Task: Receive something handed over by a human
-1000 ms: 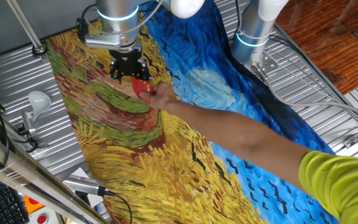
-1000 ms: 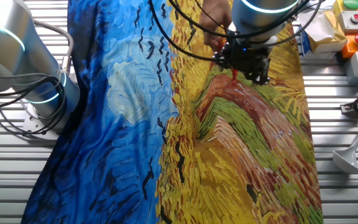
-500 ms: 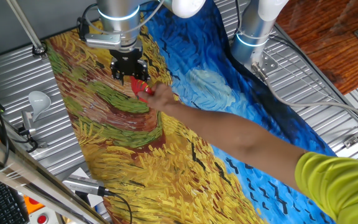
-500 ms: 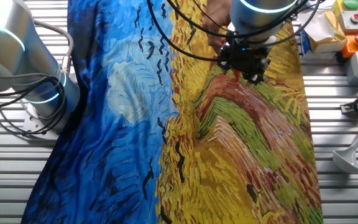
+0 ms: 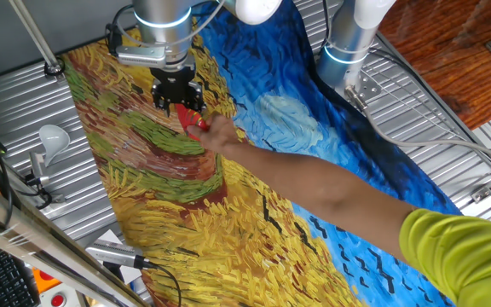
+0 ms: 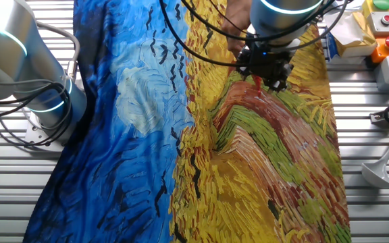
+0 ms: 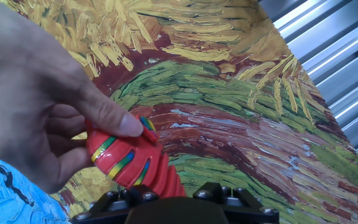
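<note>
Hand (image 7: pixel 39 93) of the human comes in from the left of the hand view, thumb and fingers pinching the broad end of the red ribbed object (image 7: pixel 132 163). Its long axis runs from that grip down to the right, narrow end pointing into the pincer (image 7: pixel 173 198). Only the pincer's black base shows here, but its fingers have not closed on the object. No writing or brand is legible anywhere on the painted worktop (image 7: pixel 241 124).
</note>
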You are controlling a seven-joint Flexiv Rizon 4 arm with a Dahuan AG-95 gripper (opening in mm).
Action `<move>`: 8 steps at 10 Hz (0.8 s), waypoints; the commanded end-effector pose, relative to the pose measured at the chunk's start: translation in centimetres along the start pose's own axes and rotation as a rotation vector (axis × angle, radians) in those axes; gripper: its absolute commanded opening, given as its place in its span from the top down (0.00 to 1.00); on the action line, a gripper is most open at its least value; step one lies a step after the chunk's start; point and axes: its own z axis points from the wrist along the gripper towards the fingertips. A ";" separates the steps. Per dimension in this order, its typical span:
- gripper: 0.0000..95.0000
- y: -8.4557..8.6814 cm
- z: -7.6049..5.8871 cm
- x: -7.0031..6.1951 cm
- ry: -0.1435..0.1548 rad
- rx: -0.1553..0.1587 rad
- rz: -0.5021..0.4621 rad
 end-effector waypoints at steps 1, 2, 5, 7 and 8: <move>0.40 0.0 0.0 0.0 0.000 -0.001 0.000; 0.40 0.0 0.0 0.0 0.000 -0.001 0.000; 0.40 0.0 0.0 0.0 0.000 -0.001 0.000; 1.00 0.0 -0.2 0.0 -0.013 -0.001 0.181; 1.00 0.0 -0.2 0.0 -0.007 0.002 0.174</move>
